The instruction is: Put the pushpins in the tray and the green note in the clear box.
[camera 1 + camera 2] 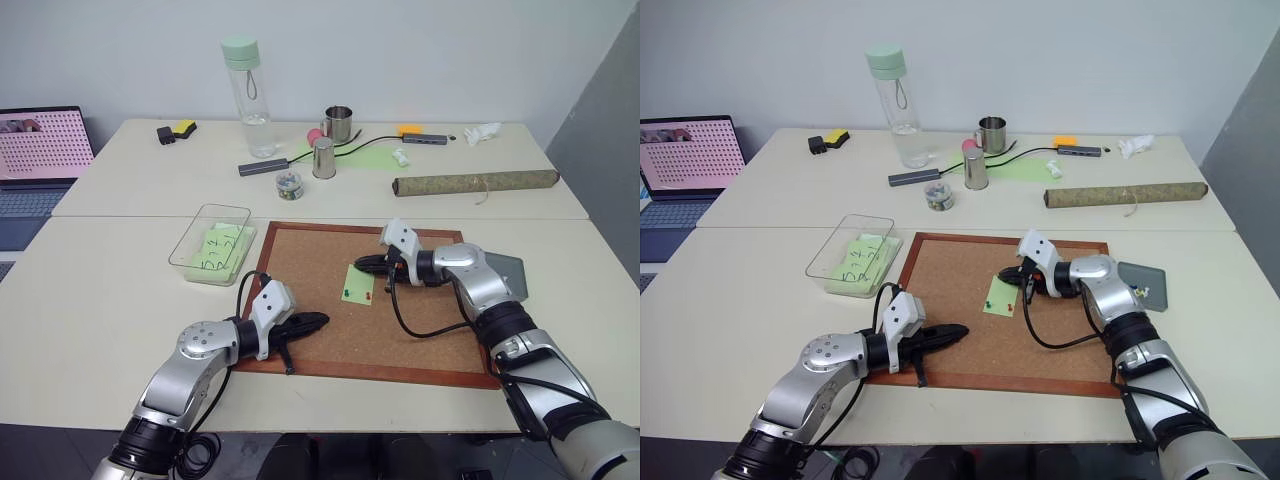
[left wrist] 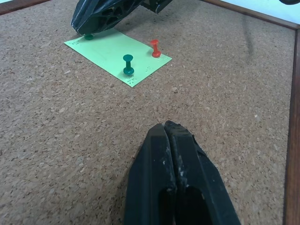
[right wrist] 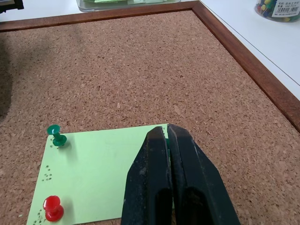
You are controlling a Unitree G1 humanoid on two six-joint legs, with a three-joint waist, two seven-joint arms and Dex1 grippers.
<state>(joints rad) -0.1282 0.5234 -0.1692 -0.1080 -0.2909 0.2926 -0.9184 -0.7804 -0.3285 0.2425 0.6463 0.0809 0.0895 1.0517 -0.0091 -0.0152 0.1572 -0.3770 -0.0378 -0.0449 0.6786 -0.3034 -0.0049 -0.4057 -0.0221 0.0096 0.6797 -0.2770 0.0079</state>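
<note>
Nearest: left gripper [image 1: 322, 320], jaws pressed fully together on nothing, low over the corkboard's [image 1: 300, 270] near-left part.

Corkboard flat on the pale worktop [image 1: 100, 300]. Clear box [image 1: 190, 240] just off the board's left rail, with written green notes inside. Grey tray [image 1: 1138, 272] just off the right rail.

Green note [image 3: 103, 173] flat near the board's middle, long axis running roughly from near rail to far rail, slightly skewed. Likely light, limp and easily torn; best taken by a free edge once unpinned.

Green pushpin [image 3: 57, 136] and red pushpin [image 3: 52, 208] upright along the note's near short edge, heads up, points in the cork. Probably hard, slippery and tiny; grip the waisted head and pull straight out.

Right gripper [image 3: 166, 131] at the note's far corner, jaws closed, apparently on a dark green corner pin [image 2: 88, 36].
</note>
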